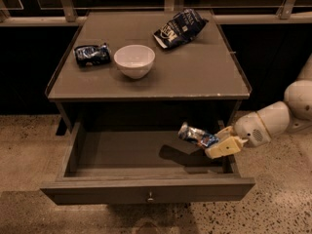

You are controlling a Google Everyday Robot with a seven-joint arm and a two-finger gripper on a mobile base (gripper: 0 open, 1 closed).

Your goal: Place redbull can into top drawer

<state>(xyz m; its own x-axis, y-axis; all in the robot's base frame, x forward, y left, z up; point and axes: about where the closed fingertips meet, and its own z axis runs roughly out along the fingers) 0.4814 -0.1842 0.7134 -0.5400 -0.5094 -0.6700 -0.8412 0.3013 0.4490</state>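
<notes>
The redbull can (pixel 196 135), slim, silver and blue, lies tilted in my gripper (pixel 218 143), whose cream fingers are shut on its right end. The gripper reaches in from the right, over the right part of the open top drawer (pixel 146 195). The can hangs above the drawer floor and casts a shadow there. The drawer is pulled fully out below the table top, its small round knob (pixel 150 197) at the front middle.
On the table top (pixel 195 77) stand a white bowl (pixel 134 60), a flat dark-blue snack packet (pixel 91 54) at the left and a blue-and-white chip bag (pixel 179 27) at the back. My white arm (pixel 273 118) comes from the right. Speckled floor surrounds the table.
</notes>
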